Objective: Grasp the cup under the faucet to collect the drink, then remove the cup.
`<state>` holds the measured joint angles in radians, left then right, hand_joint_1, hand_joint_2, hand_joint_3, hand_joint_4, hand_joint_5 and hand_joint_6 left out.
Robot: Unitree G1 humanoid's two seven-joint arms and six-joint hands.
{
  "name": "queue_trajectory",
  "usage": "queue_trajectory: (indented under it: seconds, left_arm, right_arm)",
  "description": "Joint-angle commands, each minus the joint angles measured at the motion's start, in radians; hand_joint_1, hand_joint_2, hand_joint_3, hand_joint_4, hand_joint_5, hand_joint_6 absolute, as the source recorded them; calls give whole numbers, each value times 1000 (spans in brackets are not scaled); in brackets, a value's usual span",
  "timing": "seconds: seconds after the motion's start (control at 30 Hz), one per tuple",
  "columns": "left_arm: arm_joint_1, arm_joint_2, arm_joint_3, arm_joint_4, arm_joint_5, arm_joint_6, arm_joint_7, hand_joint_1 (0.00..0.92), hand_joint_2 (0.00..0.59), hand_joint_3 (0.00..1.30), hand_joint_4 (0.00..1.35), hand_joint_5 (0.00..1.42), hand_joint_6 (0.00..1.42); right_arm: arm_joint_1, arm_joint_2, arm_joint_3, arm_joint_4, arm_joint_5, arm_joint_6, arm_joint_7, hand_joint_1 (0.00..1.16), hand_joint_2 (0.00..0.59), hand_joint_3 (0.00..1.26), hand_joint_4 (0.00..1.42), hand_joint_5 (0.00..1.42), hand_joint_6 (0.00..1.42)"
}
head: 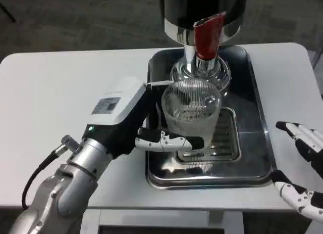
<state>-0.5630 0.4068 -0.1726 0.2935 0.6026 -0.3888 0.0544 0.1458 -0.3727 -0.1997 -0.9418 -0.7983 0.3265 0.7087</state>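
**Observer A:** State the position of the cup.

**Observer B:** The cup (191,112), clear and ribbed, stands upright at the centre of the frame. It sits over the slotted grate (222,140) of the steel tray (260,123), directly below the red faucet lever (207,36) of the drink dispenser (202,11) at the upper centre.

**Observer A:** Condition of the left robot hand?

**Observer B:** The left robot hand (151,128) reaches in from the lower left and is clamped on the cup. One finger (171,141) wraps across the lower front of the cup; the black palm side of the hand faces the cup's left side.

**Observer A:** And the right robot hand?

**Observer B:** The right robot hand (303,168) lies at the right edge of the frame, partly cut off. Its fingers are spread apart and hold nothing. It is well apart from the cup, just beside the right rim of the tray.

**Observer A:** Supporting surface?

**Observer B:** The tray rests on the white bench (60,92).

**Observer A:** Liquid level in the cup?

**Observer B:** Cannot tell from this view.
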Motion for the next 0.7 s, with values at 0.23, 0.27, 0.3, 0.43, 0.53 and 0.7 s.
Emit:
queue_trajectory:
  seconds: [0.23,0.27,0.3,0.43,0.53,0.7]
  left_arm:
    - [-3,40,-11,-4,7,36,-24,251,81,485,378,498,577]
    - [-4,41,-12,-5,7,37,-24,251,81,479,367,483,563]
    - [-5,42,-12,-6,6,38,-26,251,86,472,353,466,543]
    - [-11,43,-13,-12,1,40,-35,240,86,445,302,419,459]
    - [-20,44,-15,-19,-2,35,-48,232,83,411,285,391,416]
    - [-28,41,-17,-36,-15,25,-70,223,86,362,248,361,361]
  right_arm:
    - [7,-4,15,5,9,11,-26,371,485,43,0,0,1]
    - [6,-4,16,4,9,12,-27,371,485,44,0,0,1]
    - [7,-4,18,4,9,12,-27,371,485,44,0,0,1]
    - [7,-3,22,4,9,15,-29,371,485,44,0,0,7]
    - [4,-4,25,5,8,16,-30,371,485,46,0,0,11]
    - [3,-5,28,6,8,19,-31,371,485,51,0,0,14]
